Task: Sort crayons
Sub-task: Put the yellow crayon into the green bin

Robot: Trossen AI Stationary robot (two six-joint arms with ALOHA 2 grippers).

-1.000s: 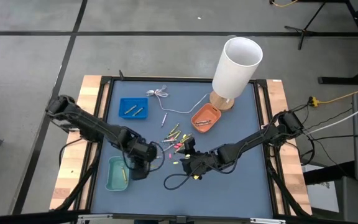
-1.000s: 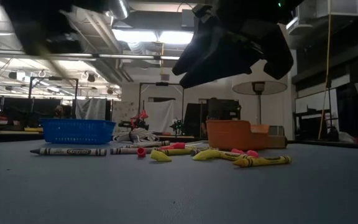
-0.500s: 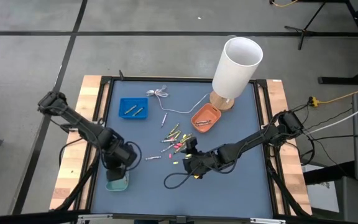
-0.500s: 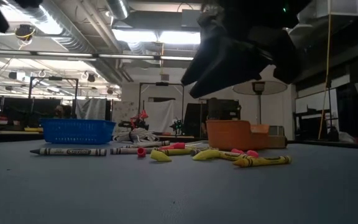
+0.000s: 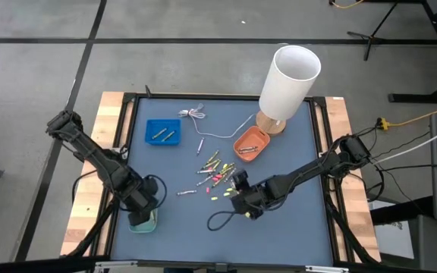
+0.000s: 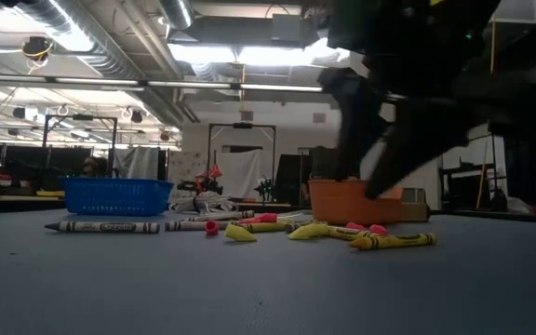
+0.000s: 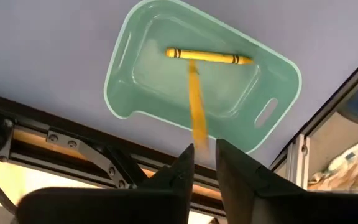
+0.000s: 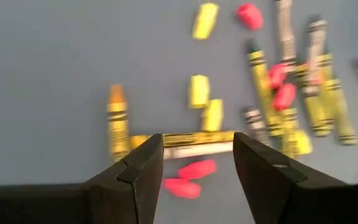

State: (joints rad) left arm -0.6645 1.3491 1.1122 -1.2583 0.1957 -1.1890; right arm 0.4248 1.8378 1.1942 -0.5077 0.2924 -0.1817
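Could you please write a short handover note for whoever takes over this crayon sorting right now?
Left gripper: above the green tray, a yellow crayon blurred between fingertips and tray; grip unclear. One yellow crayon lies in that tray.
Right gripper: open, low over the crayon pile at table centre.
Done: two crayons in the blue tray; something in the orange tray.
Left: the pile.

Below my left gripper [image 7: 204,155], a smooth, glossy pale green plastic tray [image 7: 278,65] sits on the matt blue-grey table mat [image 5: 279,235], lower left of the high view. Paper-wrapped waxy crayons [image 8: 194,138] lie mid-table; bare wooden table edges [image 5: 86,197] flank the mat.
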